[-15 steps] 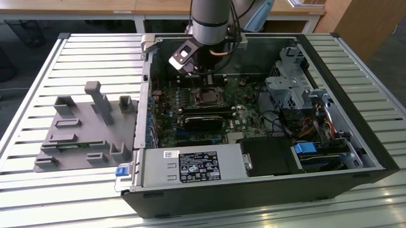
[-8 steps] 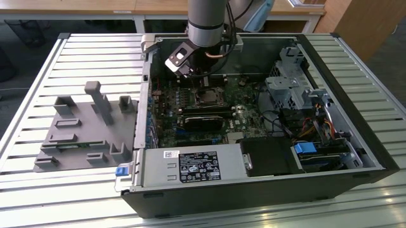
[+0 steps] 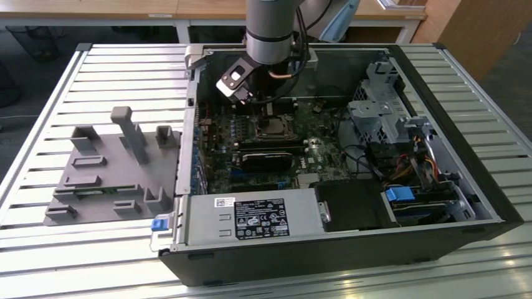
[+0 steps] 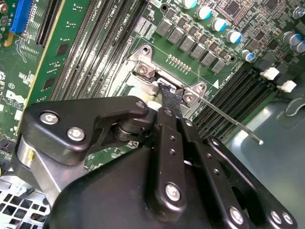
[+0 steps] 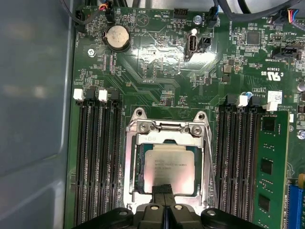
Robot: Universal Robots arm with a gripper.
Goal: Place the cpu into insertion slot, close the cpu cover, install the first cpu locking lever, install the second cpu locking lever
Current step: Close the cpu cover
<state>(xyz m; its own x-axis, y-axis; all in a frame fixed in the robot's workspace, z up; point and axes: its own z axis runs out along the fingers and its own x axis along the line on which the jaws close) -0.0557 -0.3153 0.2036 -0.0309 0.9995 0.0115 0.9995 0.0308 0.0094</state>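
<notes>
The cpu (image 5: 167, 162) lies flat in its socket on the green motherboard, its silver-grey top showing through the window of the cpu cover (image 5: 131, 157). The cover lies down over it. My gripper (image 5: 163, 189) is shut with nothing held, its black fingertips together over the cover's edge. In the second wrist view the gripper (image 4: 169, 93) touches the cover's rim between two screws. A thin wire locking lever (image 4: 228, 121) sticks up and away from the socket, unlatched. In the exterior view the gripper (image 3: 268, 111) hangs just above the socket (image 3: 273, 128) inside the open case.
Black memory slots (image 5: 97, 157) flank the socket on both sides. A black module (image 3: 266, 159) lies just in front of the socket. The power supply (image 3: 249, 218), drive cage (image 3: 378, 115) and cables crowd the case. A grey fixture (image 3: 112, 168) stands on the slatted table at the exterior view's left.
</notes>
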